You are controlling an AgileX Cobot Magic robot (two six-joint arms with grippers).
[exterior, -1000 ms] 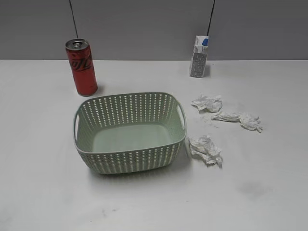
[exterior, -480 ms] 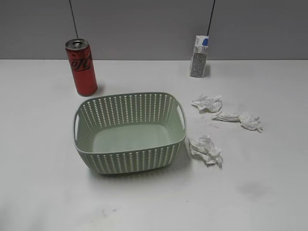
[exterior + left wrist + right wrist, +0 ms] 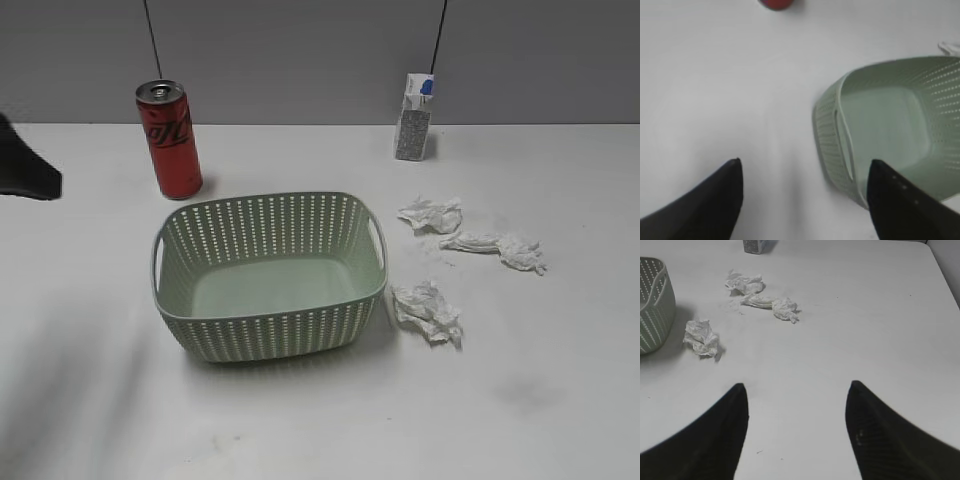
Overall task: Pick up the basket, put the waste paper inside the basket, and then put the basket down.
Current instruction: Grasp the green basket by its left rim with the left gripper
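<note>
The white desk (image 3: 560,420) carries everything. The basket (image 3: 270,277) sits upright near its middle, long axis running left to right in the exterior view, opening upward, its two handle slots on the short ends. It is pale sage green, rectangular with rounded corners, its sides perforated in a weave pattern, its inside empty. A red can (image 3: 169,140) stands behind its left end and a small carton (image 3: 414,130) stands farther back on the right. The waste paper (image 3: 428,311), three crumpled white wads, lies on the desk just right of the basket, the nearest almost touching its corner. The left gripper (image 3: 805,167) hangs beside the basket's left end, jaws spread wide, holding nothing. The right gripper (image 3: 796,390) hovers over bare desk, jaws likewise wide and empty.
</note>
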